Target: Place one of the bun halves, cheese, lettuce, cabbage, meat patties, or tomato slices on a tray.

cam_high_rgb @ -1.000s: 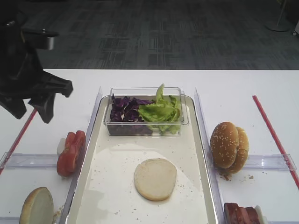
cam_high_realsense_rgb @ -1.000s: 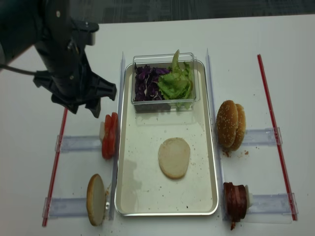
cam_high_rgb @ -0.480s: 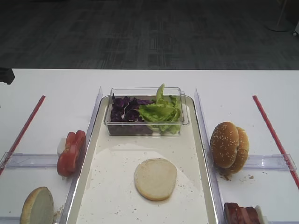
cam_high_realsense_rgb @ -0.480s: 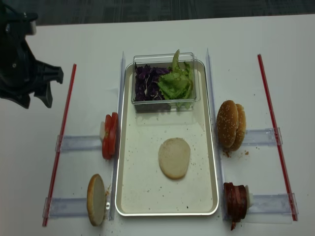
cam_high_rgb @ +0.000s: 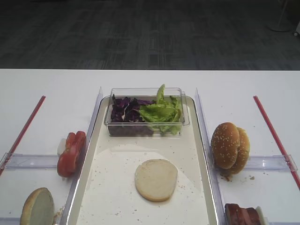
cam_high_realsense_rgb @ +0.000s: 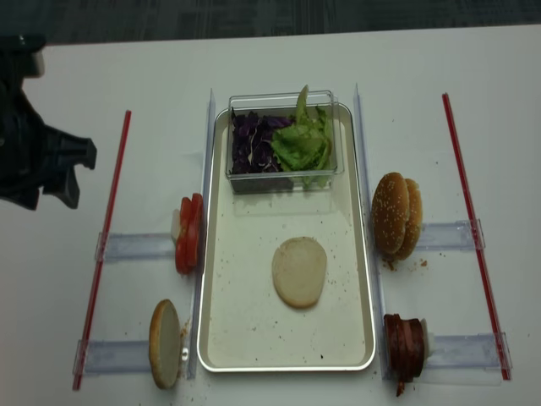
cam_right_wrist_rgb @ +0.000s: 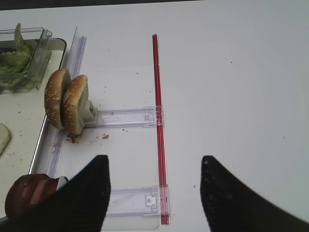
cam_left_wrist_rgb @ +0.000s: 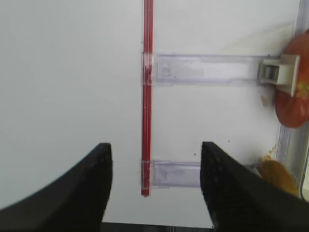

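Left pincer (cam_high_realsense_rgb: 52, 173): black, jaws spread wide, empty, over the bare white table (cam_high_realsense_rgb: 127, 76) left of the red strip (cam_high_realsense_rgb: 103, 237).
Right pincer (cam_right_wrist_rgb: 154, 193): jaws wide apart, empty.
Pale flat round bun half (cam_high_realsense_rgb: 298, 271): lying flat on the big silver-rimmed tray (cam_high_realsense_rgb: 254, 338).
Glossy red tomato slices (cam_high_realsense_rgb: 188, 233): just outside the tray's left rim.

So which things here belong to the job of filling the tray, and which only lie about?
Job: large silver-rimmed tray; flat pale bun half; domed sesame buns; green lettuce; purple cabbage; red tomato slices; brown meat patties.

Lying about: red strips; clear plastic holders.
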